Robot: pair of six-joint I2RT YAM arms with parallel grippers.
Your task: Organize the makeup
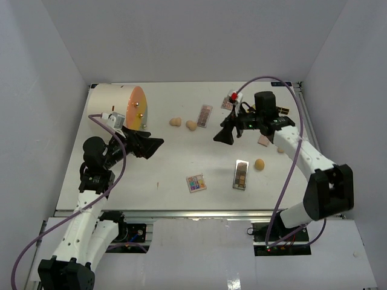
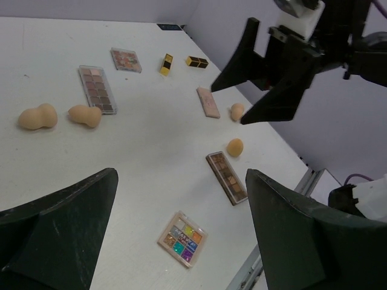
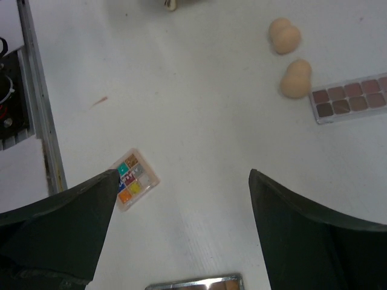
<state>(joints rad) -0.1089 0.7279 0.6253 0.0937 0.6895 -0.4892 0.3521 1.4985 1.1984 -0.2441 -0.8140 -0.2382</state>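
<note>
Makeup [image 1: 240,175] lay scattered over the white table [image 1: 157,166], none of it grouped; two tan sponges [image 1: 175,122] sat side by side toward the back, next to a long palette [image 1: 204,116] of brown shades; a colourful square palette [image 1: 196,183] and a dark-framed palette [image 2: 227,177] lay near the front edge, a little apart; a round sponge [image 1: 259,164] sat just right of the dark-framed one; a pink wedge [image 1: 263,140] lay beside the right arm; a lipstick [image 2: 165,64], a compact [image 2: 196,61] and a small palette [image 2: 126,59] lay at the far right corner. The left gripper [image 1: 156,149] hung above the table's left part with its jaws spread wide and nothing between them, beside a cream cylinder [image 1: 118,104] on its side; the right gripper [image 1: 223,141] hovered over the middle, jaws likewise apart and empty.
</note>
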